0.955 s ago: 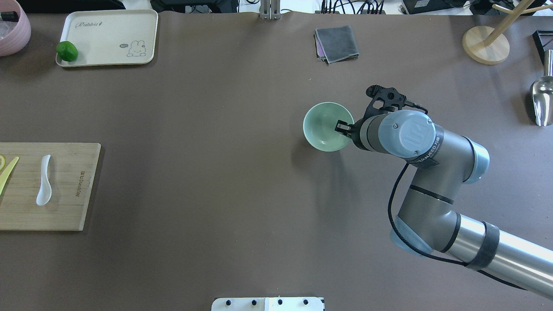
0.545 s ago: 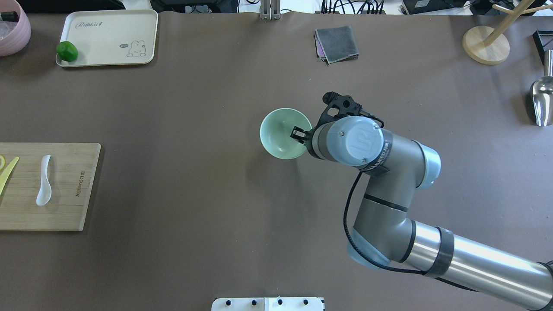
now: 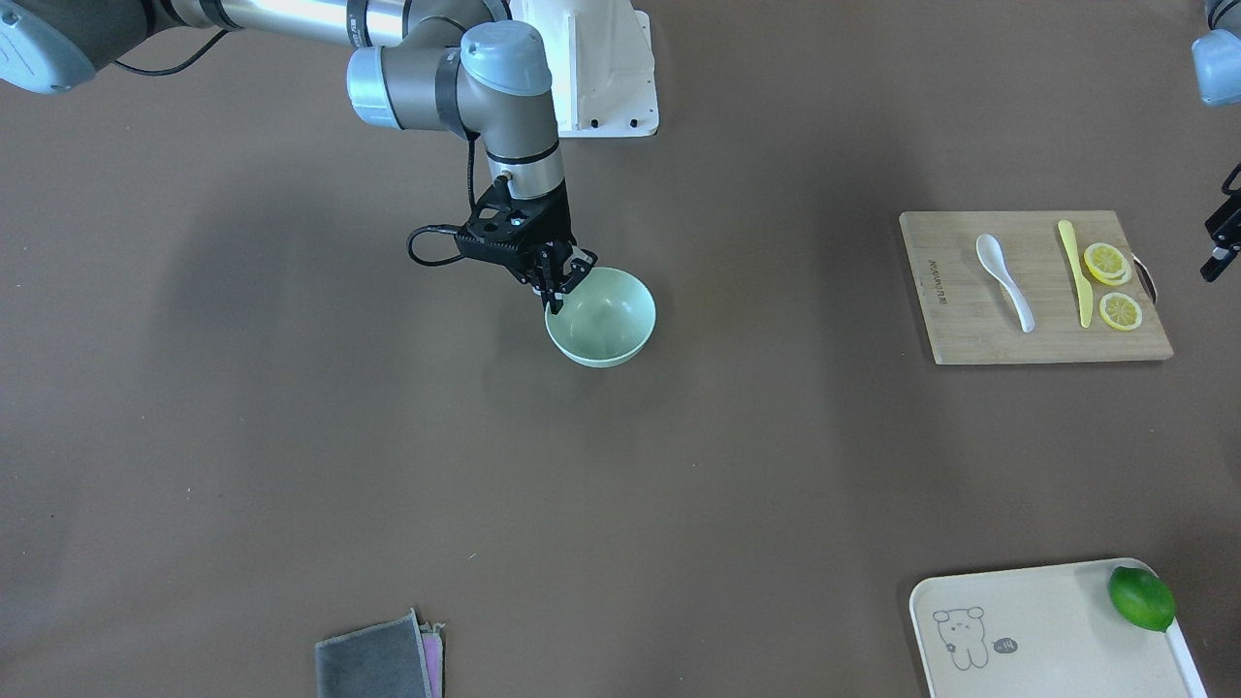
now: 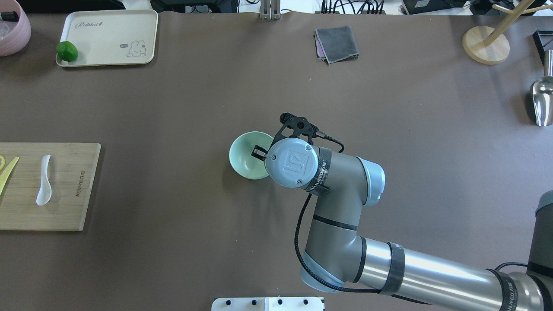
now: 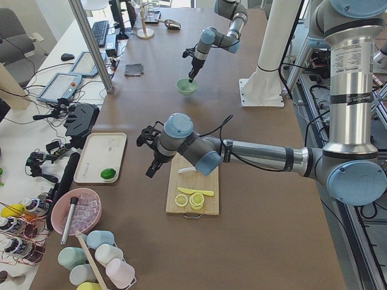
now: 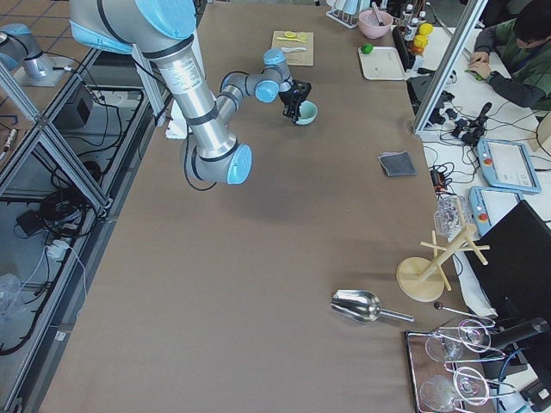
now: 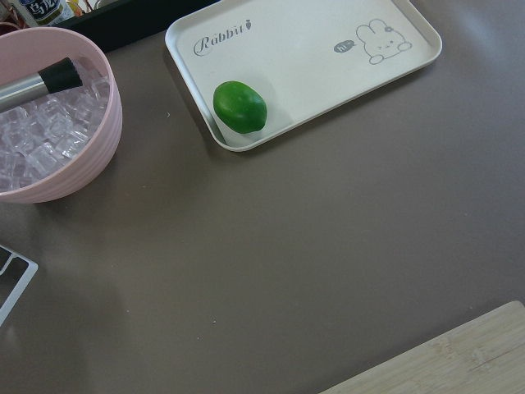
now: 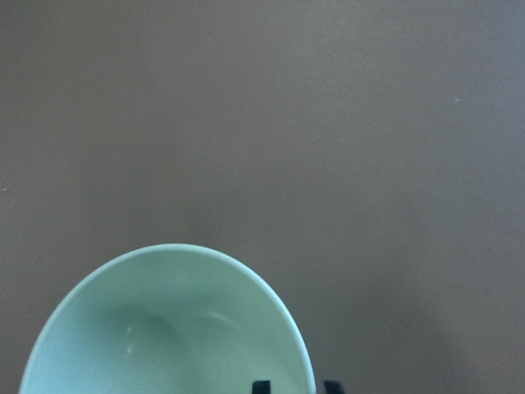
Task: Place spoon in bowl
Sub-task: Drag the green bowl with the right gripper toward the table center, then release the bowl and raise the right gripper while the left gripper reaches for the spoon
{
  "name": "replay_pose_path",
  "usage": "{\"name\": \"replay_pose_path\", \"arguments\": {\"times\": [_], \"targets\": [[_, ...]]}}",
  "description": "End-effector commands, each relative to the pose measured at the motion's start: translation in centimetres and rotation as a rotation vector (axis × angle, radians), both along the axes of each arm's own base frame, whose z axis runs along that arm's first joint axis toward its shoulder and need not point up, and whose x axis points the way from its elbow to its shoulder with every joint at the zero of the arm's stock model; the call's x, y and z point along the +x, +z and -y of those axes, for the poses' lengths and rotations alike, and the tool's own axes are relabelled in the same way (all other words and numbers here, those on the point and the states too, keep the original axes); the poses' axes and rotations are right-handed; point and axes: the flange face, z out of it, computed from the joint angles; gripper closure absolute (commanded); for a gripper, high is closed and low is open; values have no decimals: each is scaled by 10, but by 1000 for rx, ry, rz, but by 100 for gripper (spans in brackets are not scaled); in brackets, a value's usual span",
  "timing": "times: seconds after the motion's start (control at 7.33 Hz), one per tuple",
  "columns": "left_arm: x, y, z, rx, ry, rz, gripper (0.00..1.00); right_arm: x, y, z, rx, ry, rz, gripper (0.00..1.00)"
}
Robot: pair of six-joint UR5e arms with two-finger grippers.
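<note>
The pale mint-green bowl (image 4: 244, 157) stands near the table's middle; it also shows in the front view (image 3: 606, 325) and the right wrist view (image 8: 164, 328). My right gripper (image 4: 259, 153) is starting to open on the bowl's rim, one finger inside and one outside (image 3: 560, 286). The white spoon (image 4: 44, 179) lies on the wooden cutting board (image 4: 65, 207) at the far left, also in the front view (image 3: 1003, 281). My left gripper (image 3: 1217, 257) hangs just beyond the board's outer end, away from the spoon; I cannot tell whether it is open or shut.
A yellow knife (image 3: 1071, 271) and lemon slices (image 3: 1107, 264) share the board. A cream tray (image 4: 108, 30) with a lime (image 4: 67, 51) and a pink ice bowl (image 7: 49, 156) stand far left. A grey cloth (image 4: 337, 43) lies near the far edge, just right of the middle; a wooden stand (image 4: 486, 45) and metal scoop (image 4: 542, 97) lie far right.
My right arm has carried the bowl to the left and a little nearer the robot, from right of centre to about the table's middle. The spoon has not moved.
</note>
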Motion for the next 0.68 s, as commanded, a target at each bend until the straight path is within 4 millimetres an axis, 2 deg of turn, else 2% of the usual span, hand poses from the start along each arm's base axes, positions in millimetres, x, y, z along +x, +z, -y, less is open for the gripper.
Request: {"name": "replay_pose_path", "arguments": {"times": [0.0,0.14,0.27,0.41,0.55], "targets": [[15,-2,-1,-115,-68,-64,2,27,-9,26,72,0,-18,0],[44,-6,-5,-201,-110,-133,2,59,-5,56,75,-45,-18,0],[77,-9,-13,-316,-161,-214,2,107,14,84,94,-115,-28,0],[105,-2,-24,-415,-217,-230,2,166,38,110,142,-192,-53,0],[136,4,-32,-461,-261,-208,2,227,72,133,165,-266,-69,0]]}}
